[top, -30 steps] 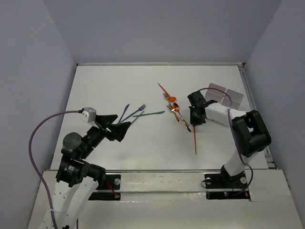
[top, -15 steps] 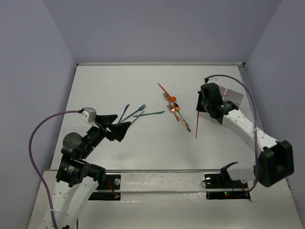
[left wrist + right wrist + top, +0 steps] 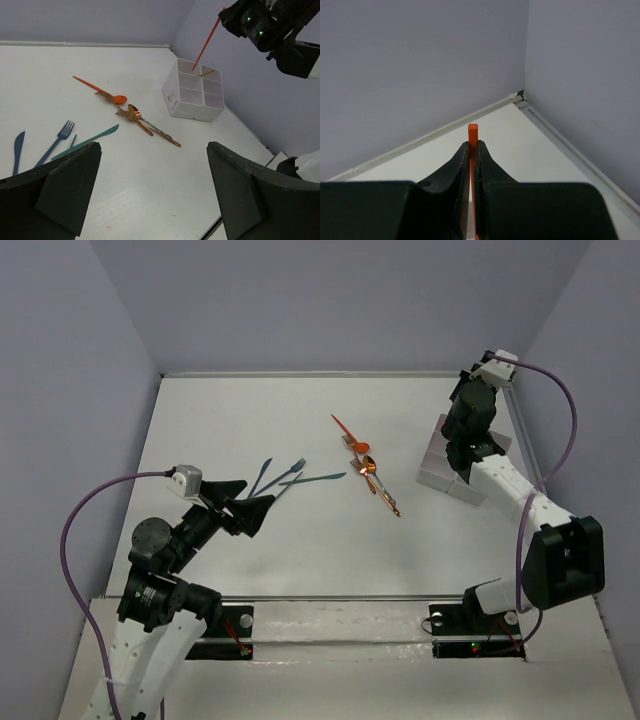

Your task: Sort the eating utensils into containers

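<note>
My right gripper point(image 3: 473, 145) is shut on the top of a long orange utensil point(image 3: 206, 43). It holds the utensil nearly upright, with the lower end inside a far compartment of the white six-compartment tray point(image 3: 176, 95). In the top view the right arm point(image 3: 470, 410) covers most of the tray point(image 3: 433, 472). A short orange piece point(image 3: 207, 73) lies in a neighbouring compartment. An orange spoon point(image 3: 364, 447) and copper utensils point(image 3: 382, 491) lie mid-table. A teal knife point(image 3: 318, 479), blue fork point(image 3: 291, 470) and blue knife point(image 3: 262, 476) lie just ahead of my open, empty left gripper point(image 3: 245, 505).
The tray stands near the back right corner, close to the right wall point(image 3: 260, 100) and the table's metal edge rail point(image 3: 515, 410). A purple cable point(image 3: 560, 400) loops off the right wrist. The orange spoon's handle reaches back behind its bowl.
My right gripper lifted the orange utensil off the table, carried it back and right, and now holds it upright over the tray. The left arm has not moved.
</note>
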{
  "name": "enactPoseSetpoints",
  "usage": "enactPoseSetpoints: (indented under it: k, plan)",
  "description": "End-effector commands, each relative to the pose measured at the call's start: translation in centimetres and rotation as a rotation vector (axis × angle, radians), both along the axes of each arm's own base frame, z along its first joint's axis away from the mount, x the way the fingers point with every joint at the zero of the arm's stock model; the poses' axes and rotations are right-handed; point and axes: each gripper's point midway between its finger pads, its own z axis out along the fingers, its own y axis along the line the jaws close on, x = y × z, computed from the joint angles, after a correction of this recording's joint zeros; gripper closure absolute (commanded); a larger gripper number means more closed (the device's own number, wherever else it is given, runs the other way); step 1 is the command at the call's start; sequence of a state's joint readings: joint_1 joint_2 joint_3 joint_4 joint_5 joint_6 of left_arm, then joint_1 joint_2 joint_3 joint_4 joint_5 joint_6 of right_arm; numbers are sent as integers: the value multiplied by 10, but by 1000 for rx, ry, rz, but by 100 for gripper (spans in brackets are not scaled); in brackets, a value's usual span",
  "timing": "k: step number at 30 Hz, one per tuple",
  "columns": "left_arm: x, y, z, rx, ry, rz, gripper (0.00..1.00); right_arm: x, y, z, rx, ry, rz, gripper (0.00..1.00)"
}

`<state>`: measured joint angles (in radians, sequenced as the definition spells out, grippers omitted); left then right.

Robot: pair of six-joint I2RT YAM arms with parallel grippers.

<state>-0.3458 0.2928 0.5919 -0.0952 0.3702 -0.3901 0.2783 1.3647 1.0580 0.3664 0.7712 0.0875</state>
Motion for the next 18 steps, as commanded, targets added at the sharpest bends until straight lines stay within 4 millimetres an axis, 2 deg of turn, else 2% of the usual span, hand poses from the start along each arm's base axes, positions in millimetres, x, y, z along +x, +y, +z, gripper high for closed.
enactPoseSetpoints:
  k: [1, 2, 6, 7, 15, 18]
  plan:
    - [-3, -2, 16, -10, -57, -16, 1, 3, -30, 84, -112, -265, -168, 93]
    - [-2, -2, 15, -9, -54, -18, 1, 6, -30, 86, -123, -273, -173, 93]
    - [-2, -3, 14, -6, -51, -18, 1, 21, -39, 73, -161, -264, -199, 93]
    - [-1, -3, 14, -5, -48, -18, 1, 26, -38, 64, -162, -248, -196, 93]
    - [1, -3, 12, -1, -38, -16, 1, 31, -34, 25, -148, -195, -164, 93]
    - [1, -3, 11, -1, -36, -18, 1, 30, -33, 15, -142, -183, -156, 93]
